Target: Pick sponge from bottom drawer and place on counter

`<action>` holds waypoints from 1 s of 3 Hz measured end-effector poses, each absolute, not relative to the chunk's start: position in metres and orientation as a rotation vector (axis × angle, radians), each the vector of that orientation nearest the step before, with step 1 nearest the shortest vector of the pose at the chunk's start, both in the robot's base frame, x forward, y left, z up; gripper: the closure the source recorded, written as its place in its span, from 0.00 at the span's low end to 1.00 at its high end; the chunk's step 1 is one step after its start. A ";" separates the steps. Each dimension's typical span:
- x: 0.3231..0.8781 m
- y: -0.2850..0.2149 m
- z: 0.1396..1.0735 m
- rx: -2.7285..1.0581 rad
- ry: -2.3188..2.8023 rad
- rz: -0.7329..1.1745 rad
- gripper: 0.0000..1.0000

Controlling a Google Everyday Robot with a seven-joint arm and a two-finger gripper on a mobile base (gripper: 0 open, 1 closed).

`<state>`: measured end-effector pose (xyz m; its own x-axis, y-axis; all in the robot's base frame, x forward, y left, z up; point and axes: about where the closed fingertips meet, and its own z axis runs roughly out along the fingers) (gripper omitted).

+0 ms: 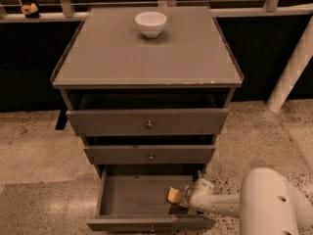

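Speckled stone floor [39, 146] surrounds a grey-brown cabinet [112, 122] whose table [146, 58] carries a white bowl [150, 23]. Its bottom drawer [132, 196] stands pulled out; inside, at the right, the sponge [173, 196] touches the tip of the pincer [185, 198], whose grip cannot be told.

No legible text, label, brand, number or sign is showing anywhere in the camera view. The broad flat grey-brown counter [146, 58], the small round white bowl [150, 23] and the white rounded arm housing [274, 199] are all presenting plain surfaces. The pale two-finger gripper [185, 198], likewise unmarked, is sitting inside the open grey-brown bottom drawer [151, 223], at its right side, just beside the small pale yellow sponge [173, 195].
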<state>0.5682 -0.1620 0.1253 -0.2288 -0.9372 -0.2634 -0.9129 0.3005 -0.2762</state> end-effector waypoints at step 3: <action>0.537 -0.147 0.201 -1.673 2.105 -0.239 1.00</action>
<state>0.5373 -0.1474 0.2007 -0.1727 -0.9581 -0.2286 -0.8823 0.2536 -0.3965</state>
